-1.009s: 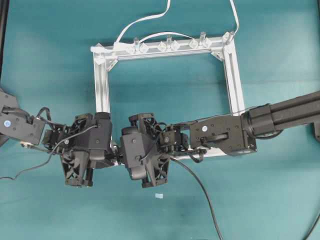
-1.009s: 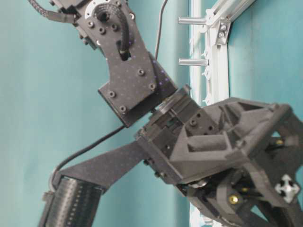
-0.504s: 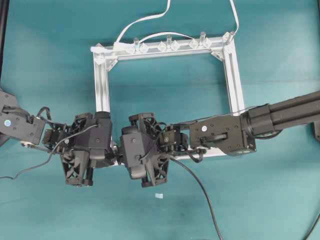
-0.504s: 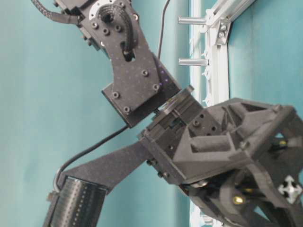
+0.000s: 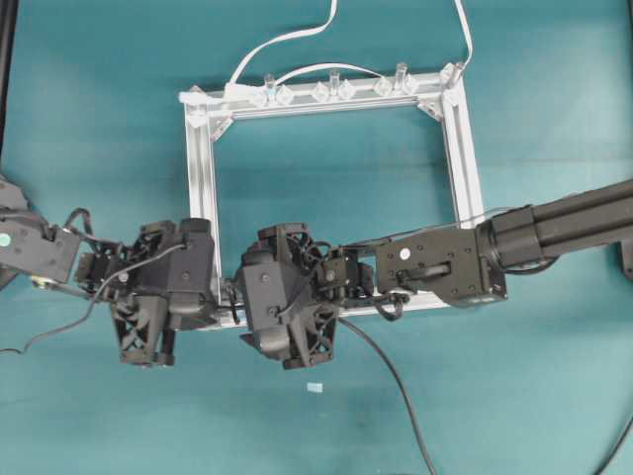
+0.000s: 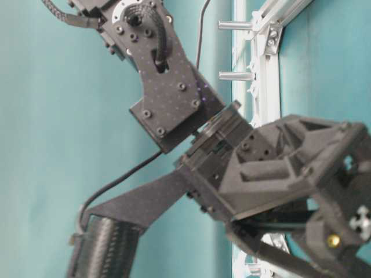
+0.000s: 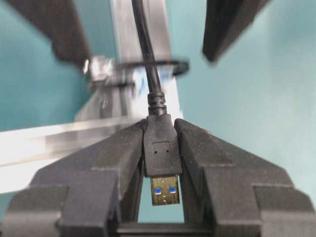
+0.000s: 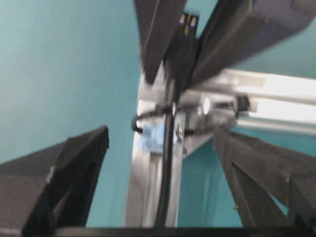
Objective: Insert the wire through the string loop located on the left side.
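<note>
Left wrist view showed the left gripper (image 7: 160, 163) squeezed tight on the plug of the wire (image 7: 161, 150). The silvery tip with blue inside poked out toward the camera. The thin black cable ran up and away from the plug, over the silver frame (image 7: 59, 143). It went through the string loop (image 7: 148, 66), a tiny dark ring tied at the frame's corner.

From the right wrist view, the right gripper (image 8: 160, 163) had its two fingers (image 8: 74, 173) spread wide apart. They stood on each side of the cable and did not touch it. The loop (image 8: 153, 121) wrapped around the wire (image 8: 168, 163) near a small pale blue piece on the frame. Past the loop, the left gripper's fingers pinched the plug at the top.

From overhead, both grippers met at the frame's (image 5: 203, 178) bottom left corner, the left gripper (image 5: 213, 302) just beside the right gripper (image 5: 242, 307). A white flat cable (image 5: 287, 40) curled by the far side of the frame, on the teal table (image 5: 99, 148).
</note>
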Available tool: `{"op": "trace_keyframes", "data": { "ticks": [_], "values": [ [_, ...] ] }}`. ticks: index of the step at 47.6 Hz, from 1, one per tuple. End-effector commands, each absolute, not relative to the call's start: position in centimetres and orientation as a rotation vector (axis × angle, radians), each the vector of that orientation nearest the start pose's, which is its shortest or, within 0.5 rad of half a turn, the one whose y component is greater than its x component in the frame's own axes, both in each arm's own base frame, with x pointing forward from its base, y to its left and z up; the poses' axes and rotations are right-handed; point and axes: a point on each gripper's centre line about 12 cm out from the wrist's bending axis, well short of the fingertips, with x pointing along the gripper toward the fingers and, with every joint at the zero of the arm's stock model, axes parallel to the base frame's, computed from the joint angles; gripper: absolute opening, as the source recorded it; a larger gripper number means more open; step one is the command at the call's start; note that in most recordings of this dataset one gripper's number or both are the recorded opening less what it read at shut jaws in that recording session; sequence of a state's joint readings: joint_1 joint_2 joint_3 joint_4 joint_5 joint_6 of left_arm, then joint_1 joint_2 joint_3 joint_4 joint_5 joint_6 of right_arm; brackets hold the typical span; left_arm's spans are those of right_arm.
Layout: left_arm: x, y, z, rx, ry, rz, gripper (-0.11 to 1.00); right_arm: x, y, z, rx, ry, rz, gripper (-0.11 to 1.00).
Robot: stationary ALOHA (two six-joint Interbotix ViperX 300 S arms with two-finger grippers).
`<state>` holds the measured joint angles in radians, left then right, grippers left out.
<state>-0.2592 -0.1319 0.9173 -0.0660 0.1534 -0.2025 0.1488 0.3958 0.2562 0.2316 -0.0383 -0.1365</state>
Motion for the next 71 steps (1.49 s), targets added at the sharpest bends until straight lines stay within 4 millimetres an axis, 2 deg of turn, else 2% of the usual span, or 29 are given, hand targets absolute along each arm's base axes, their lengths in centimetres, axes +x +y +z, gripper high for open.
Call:
{"op": "trace_keyframes", "data": {
  "ticks": [1,28,71],
  "values": [
    [28.6,-7.7,13.6,-0.135,0.941,-0.125,0.2,50.0,7.4,14.5,0.042,0.59,0.11,0.92],
    [23.2,-6.4,14.6,-0.135,0.993,-0.123,0.2,49.2,7.3,14.4,0.04,0.603,0.109,0.92],
    [22.6,-6.4,14.4,-0.128,1.034,-0.123,0.2,49.2,7.3,14.4,0.042,0.599,0.107,0.92]
  ]
}}
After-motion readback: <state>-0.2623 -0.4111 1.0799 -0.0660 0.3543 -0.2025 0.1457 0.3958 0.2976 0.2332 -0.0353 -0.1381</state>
